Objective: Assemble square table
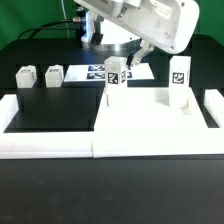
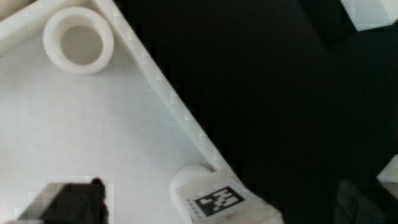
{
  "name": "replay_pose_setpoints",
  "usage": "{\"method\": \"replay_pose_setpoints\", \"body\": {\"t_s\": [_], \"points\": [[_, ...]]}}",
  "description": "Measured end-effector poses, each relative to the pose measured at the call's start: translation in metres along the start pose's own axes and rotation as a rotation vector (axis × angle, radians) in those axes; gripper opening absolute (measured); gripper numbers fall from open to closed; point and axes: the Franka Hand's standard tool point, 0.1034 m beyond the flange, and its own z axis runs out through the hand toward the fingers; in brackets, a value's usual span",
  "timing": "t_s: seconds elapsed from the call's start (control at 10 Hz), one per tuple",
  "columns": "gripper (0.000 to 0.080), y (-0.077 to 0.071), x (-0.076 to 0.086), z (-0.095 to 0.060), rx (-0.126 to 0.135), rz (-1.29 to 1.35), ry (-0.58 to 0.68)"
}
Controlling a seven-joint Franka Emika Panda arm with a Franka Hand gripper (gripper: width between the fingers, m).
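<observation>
The white square tabletop [image 1: 150, 115] lies flat inside the border wall. Two white tagged legs stand upright on its far corners, one [image 1: 117, 74] toward the exterior view's left and one [image 1: 178, 80] toward its right. Two more legs [image 1: 25, 77] [image 1: 53, 75] lie loose on the black table at the far left. My gripper [image 1: 134, 60] hangs just behind the top of the left standing leg. In the wrist view the gripper [image 2: 228, 205] is open. Its dark fingers [image 2: 71, 205] are set wide on either side of that leg [image 2: 217, 197] without touching it. A round socket [image 2: 80, 40] shows in the tabletop [image 2: 89, 130].
A long low white border wall [image 1: 60, 145] runs along the front and up both sides. The marker board [image 1: 92, 72] lies flat behind the tabletop, between the loose legs and the arm. The arm's white body [image 1: 150, 20] fills the top centre.
</observation>
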Motion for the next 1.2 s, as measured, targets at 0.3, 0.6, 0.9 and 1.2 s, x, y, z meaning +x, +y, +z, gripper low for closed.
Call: {"method": "replay_pose_setpoints", "body": {"t_s": [0.3,0.6,0.9,1.2], "points": [[0.0649,-0.003,0.000,0.001,-0.001,0.205,0.006],[0.0649,-0.055,-0.005,0.018,0.050,0.508,0.061],[0.0649,-0.102,-0.011,0.052,0.192,0.835,0.098],[0.0649,-0.098,-0.012,0.054,0.230,1.038,0.092]]}}
